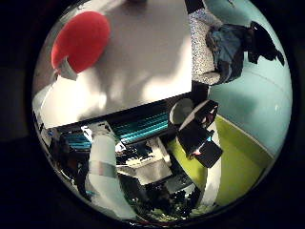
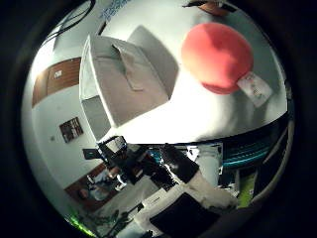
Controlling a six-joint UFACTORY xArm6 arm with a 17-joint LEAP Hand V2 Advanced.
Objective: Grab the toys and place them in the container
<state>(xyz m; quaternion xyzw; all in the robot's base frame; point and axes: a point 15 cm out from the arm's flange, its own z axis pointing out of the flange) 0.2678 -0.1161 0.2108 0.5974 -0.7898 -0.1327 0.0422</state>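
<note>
A round red soft toy (image 2: pixel 218 55) with a white tag lies on the white table (image 2: pixel 188 111); it also shows in the little finger side view (image 1: pixel 81 40). A grey fabric container (image 2: pixel 96 77) stands open on the table beside the toy, a short gap between them; I see nothing inside it. My right hand (image 1: pixel 105 167) is off the table's edge, away from the toy and the container. Its white and black fingers (image 2: pixel 188 169) look relaxed, with nothing between them.
The table's front edge (image 1: pixel 133 113) runs just beyond the fingers. A dark garment lies over a patterned seat (image 1: pixel 224 46) past the table. A wall with a brown door (image 2: pixel 57 81) stands behind the container.
</note>
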